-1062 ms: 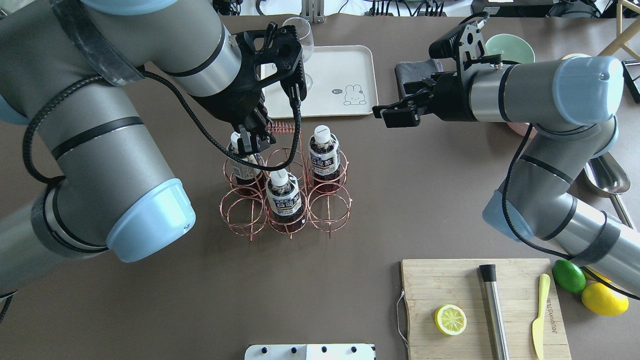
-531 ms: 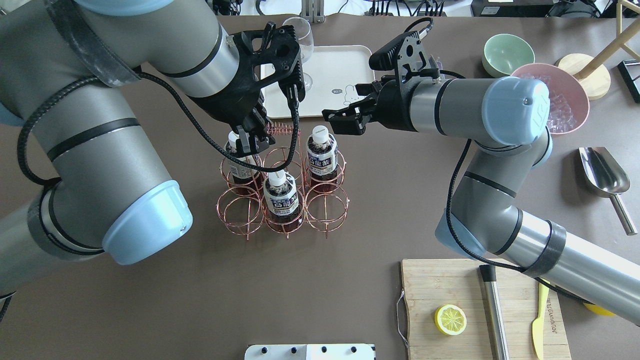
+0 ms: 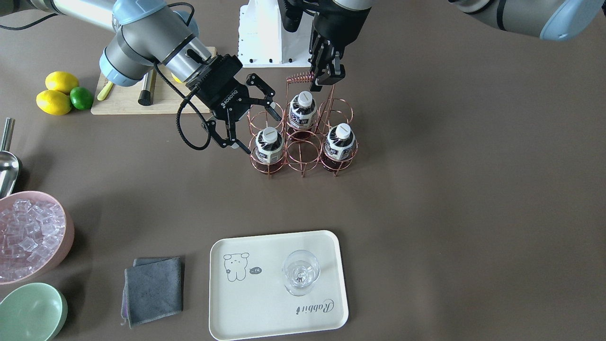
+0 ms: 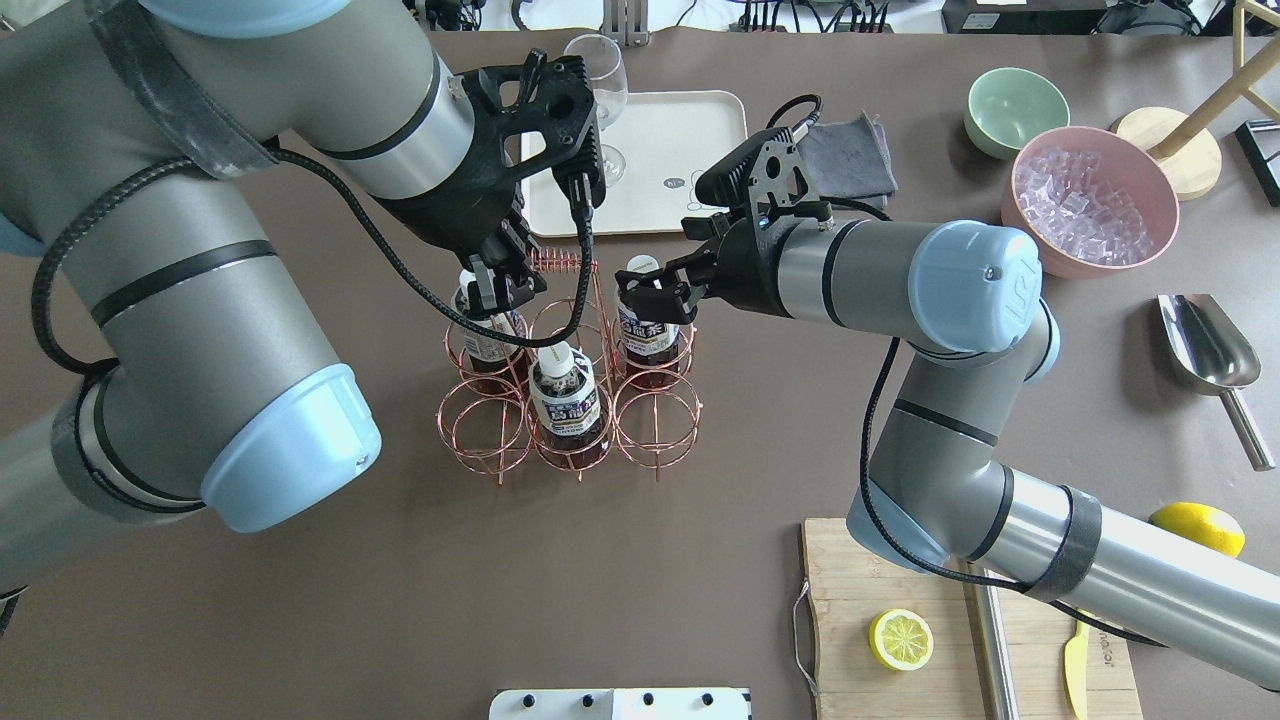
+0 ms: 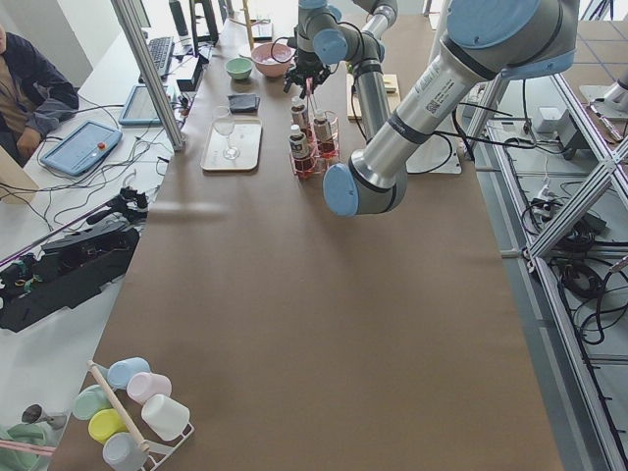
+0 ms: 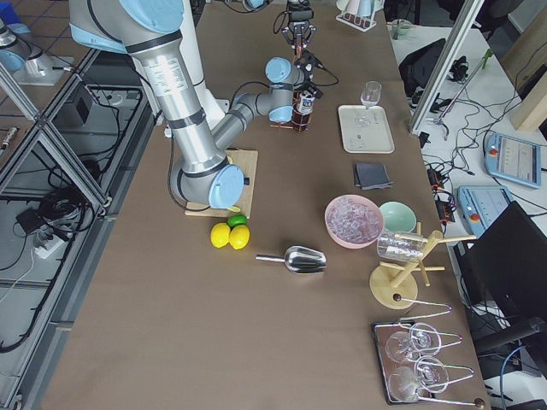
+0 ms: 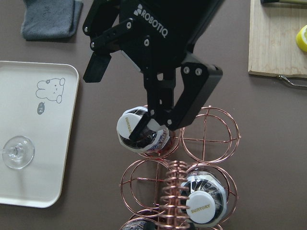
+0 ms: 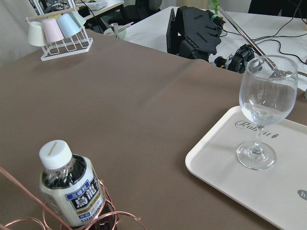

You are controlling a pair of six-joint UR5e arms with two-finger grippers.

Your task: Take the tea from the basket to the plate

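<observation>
Three tea bottles stand in the copper wire basket (image 4: 660,430) (image 3: 303,156). My right gripper (image 4: 650,290) (image 3: 258,128) (image 7: 120,103) is open and hangs over the cap of the back-right tea (image 4: 648,335) (image 3: 269,144) (image 7: 136,129). My left gripper (image 4: 497,290) (image 3: 326,80) is shut at the end of the basket's coiled handle (image 3: 300,76). The other teas (image 4: 565,400) (image 4: 485,340) stay in their rings. The cream plate (image 4: 680,140) (image 3: 265,303) lies beyond the basket. The right wrist view shows one tea (image 8: 69,187) and the plate (image 8: 225,158).
A wine glass (image 3: 300,272) (image 8: 261,110) stands on the plate. A grey cloth (image 4: 845,160), a green bowl (image 4: 1015,105) and a pink bowl of ice (image 4: 1085,205) sit at the back right. A metal scoop (image 4: 1205,345) and a cutting board (image 4: 900,580) are nearer.
My right arm has swung left from beside the grey cloth to the basket, its open gripper now over the back-right tea. The left gripper has held still at the handle.
</observation>
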